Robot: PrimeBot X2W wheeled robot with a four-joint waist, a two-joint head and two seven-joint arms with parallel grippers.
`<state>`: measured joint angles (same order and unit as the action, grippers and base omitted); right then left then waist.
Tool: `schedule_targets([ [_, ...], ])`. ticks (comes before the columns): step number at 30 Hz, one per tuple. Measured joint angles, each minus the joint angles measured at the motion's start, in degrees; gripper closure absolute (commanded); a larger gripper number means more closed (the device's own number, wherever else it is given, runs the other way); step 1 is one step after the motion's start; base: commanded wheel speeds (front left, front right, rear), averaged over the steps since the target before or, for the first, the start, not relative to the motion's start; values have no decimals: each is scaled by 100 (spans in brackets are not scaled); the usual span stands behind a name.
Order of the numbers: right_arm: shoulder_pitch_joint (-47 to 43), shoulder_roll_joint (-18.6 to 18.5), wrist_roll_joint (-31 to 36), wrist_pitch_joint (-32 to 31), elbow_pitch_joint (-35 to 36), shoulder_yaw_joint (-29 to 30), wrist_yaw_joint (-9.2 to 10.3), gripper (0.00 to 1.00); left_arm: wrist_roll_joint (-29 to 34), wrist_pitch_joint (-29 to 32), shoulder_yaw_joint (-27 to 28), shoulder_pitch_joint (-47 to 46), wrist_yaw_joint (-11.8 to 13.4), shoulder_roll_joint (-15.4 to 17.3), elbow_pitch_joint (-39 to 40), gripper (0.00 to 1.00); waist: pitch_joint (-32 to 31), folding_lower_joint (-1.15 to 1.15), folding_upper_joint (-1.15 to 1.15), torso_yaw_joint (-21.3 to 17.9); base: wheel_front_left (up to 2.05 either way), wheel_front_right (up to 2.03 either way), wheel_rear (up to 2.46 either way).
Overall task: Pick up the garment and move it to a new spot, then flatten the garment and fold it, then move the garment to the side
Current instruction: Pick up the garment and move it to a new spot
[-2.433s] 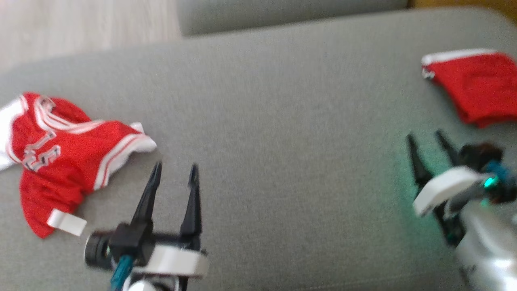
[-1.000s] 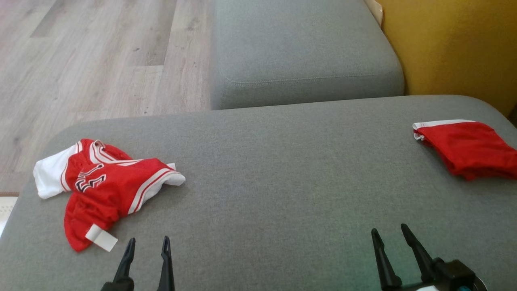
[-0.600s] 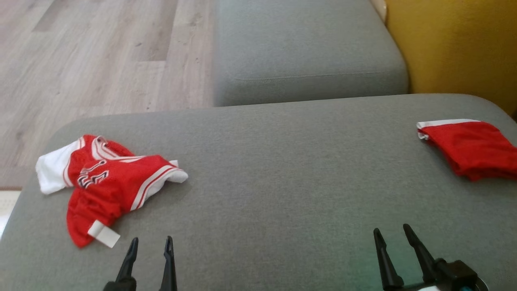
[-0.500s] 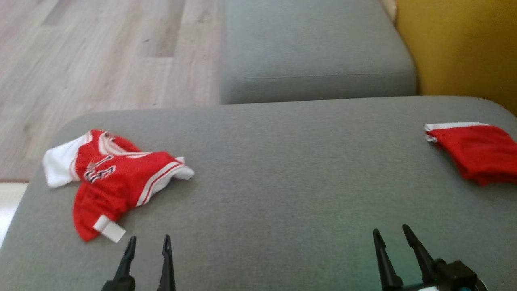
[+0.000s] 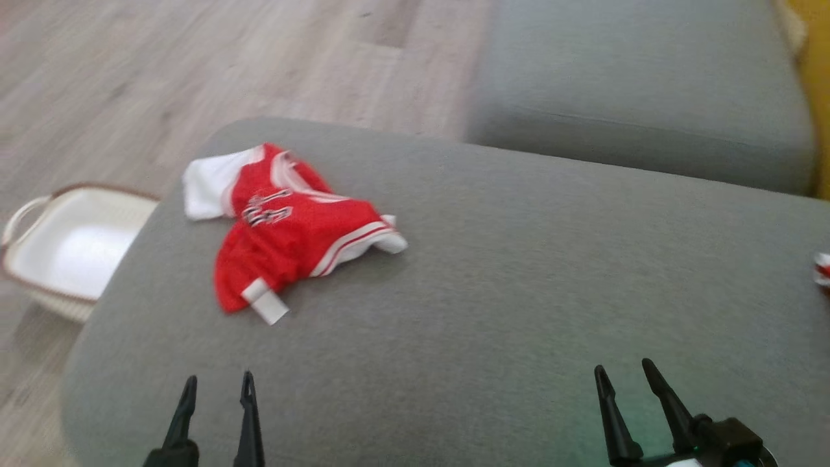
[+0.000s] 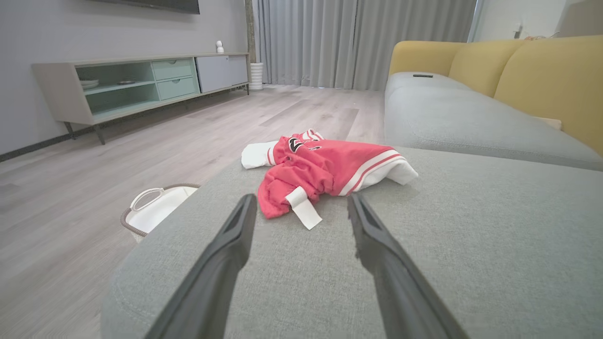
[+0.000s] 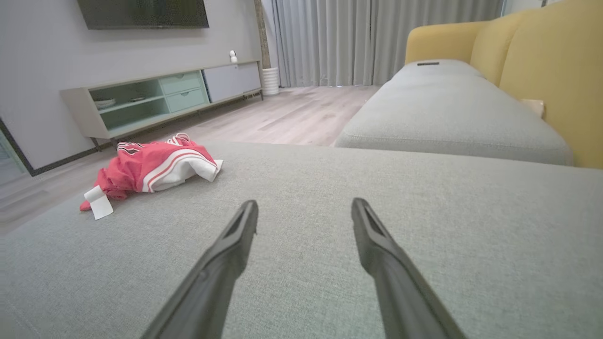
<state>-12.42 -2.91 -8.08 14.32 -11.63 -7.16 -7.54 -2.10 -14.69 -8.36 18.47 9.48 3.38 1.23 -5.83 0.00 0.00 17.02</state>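
Observation:
The garment is a crumpled red jersey with white trim, lying on the left part of the grey sofa cushion. In the left wrist view the garment lies straight ahead, beyond the fingertips. In the right wrist view the garment sits far off to the left. My left gripper is open and empty near the cushion's front edge, well short of the garment. My right gripper is open and empty at the lower right, over bare cushion.
A white basket with a brown rim stands on the wooden floor left of the cushion, and the basket shows below the edge. A second red cloth peeks in at the right edge. Another grey seat lies behind.
The whole head picture has shifted right, so the camera has turned left; the basket has come into view and the red cloth at right has nearly left it. Both grippers stay open.

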Motion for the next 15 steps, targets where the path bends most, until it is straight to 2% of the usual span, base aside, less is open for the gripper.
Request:
schedule_targets([
  [8, 10, 19, 4, 0, 36, 56, 0, 0, -1, 0, 45, 3, -47, -1, 46, 0, 210, 0, 0, 728, 0, 0, 0],
  [11, 10, 20, 24, 0, 38, 49, 0, 0, -1, 0, 192, 2, -47, 0, 88, 0, 353, 0, 0, 804, 0, 0, 0],
  [15, 12, -27, 112, 0, 103, 101, 0, 0, -101, 1, 344, -307, -253, 3, 222, 0, 575, 0, 0, 709, 0, 0, 0],
])
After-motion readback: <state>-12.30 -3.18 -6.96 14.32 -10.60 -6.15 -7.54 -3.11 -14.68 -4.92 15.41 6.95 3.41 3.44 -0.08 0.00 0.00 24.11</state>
